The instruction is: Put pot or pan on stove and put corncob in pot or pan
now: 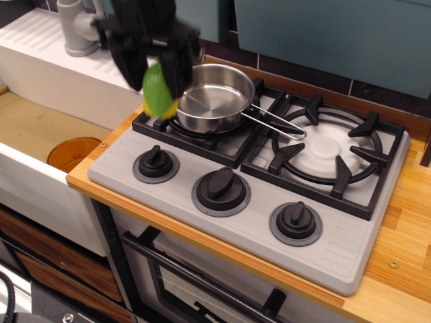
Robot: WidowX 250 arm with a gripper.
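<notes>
- As viewed from the front of the counter, the stove [377, 229] occupied most of the worktop, grey, with two black grates and three black knobs along its front edge.
- At its left stood a pale sink [40, 128] with an orange disc [71, 153] in the basin and a grey tap [75, 27] behind.
- On the left burner sat the pot [214, 101], upright and empty, its wire handle reaching toward the right burner. That half of the task appeared complete.
- Above the pot's left rim hung the gripper [161, 70], dark and motion-blurred, pointing downward from the upper left of the frame.
- It was clamped on the corncob [157, 93], which was clear of the stove surface, green husk uppermost and yellow at the base, overlapping the pot's near-left rim in view.
- Step in hand, by my judgement: carrying the corncob to the pot.
- Next move called for a short shift rightward to centre the cob over the pot, a lowering, then release.
</notes>
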